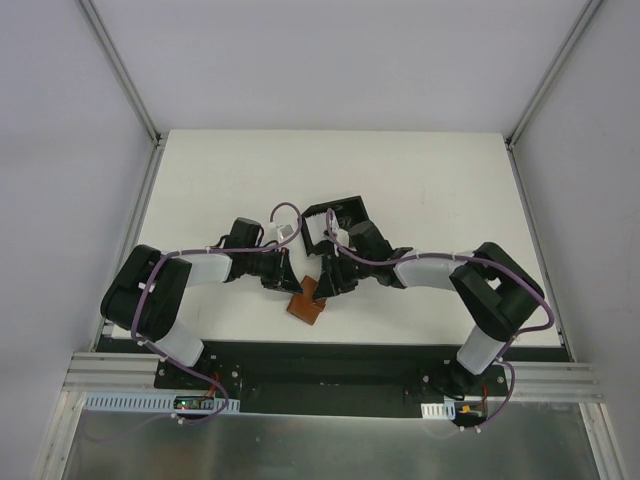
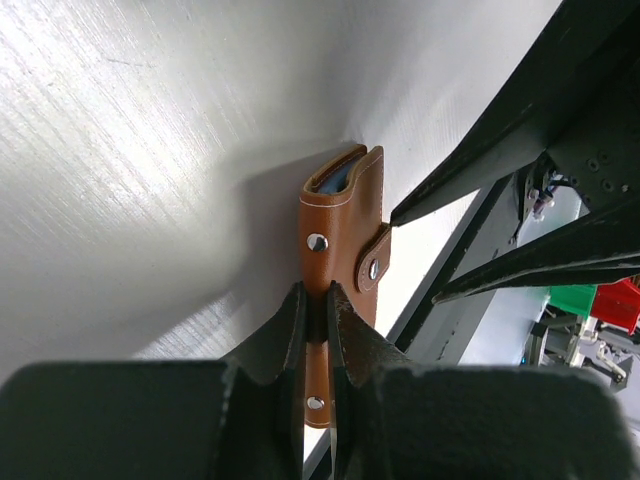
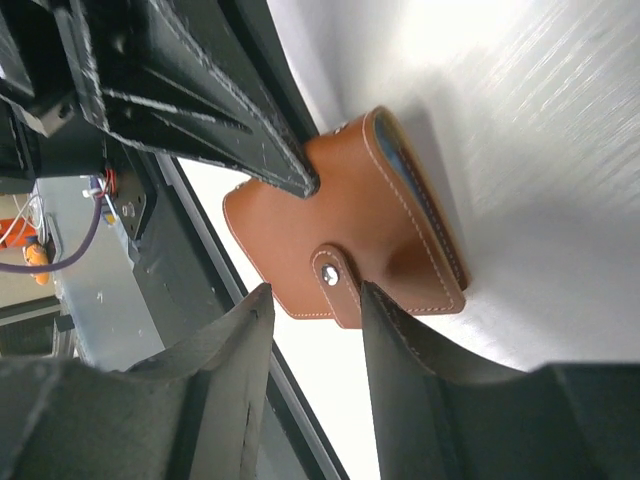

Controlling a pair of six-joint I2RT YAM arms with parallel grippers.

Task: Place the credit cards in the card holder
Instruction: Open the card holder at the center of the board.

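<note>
Top external view: the two arms met at the middle of the table (image 1: 200, 200), just below centre frame. The brown wallet (image 1: 306, 305) lay tilted there, with the left gripper (image 1: 283, 283) at its upper left and the right gripper (image 1: 328, 285) at its upper right, both about equally near. The card holder (image 1: 345, 212) sat just above them, nearer the right arm. How the jaws stood could not be told from here.

Left wrist view: the left gripper (image 2: 314, 295) was pressed together on the thin lower part of the wallet (image 2: 340, 235), pinching it. The wallet's long axis ran straight up the frame, away from the fingers. A pale blue edge of the credit cards (image 2: 338, 178) peeked out at the wallet's upper end, the far end from the grip.

Right wrist view: the right gripper (image 3: 315, 292) was partly open and held nothing. The wallet's snap strap (image 3: 335, 285) sat right between its fingertips, at lower centre. The wallet (image 3: 350, 215) stretched toward upper right, and the credit cards' (image 3: 400, 150) blue edge showed along that far side. Judging by this, the strap stood between the right gripper and the cards, so it would likely need undoing first.
</note>
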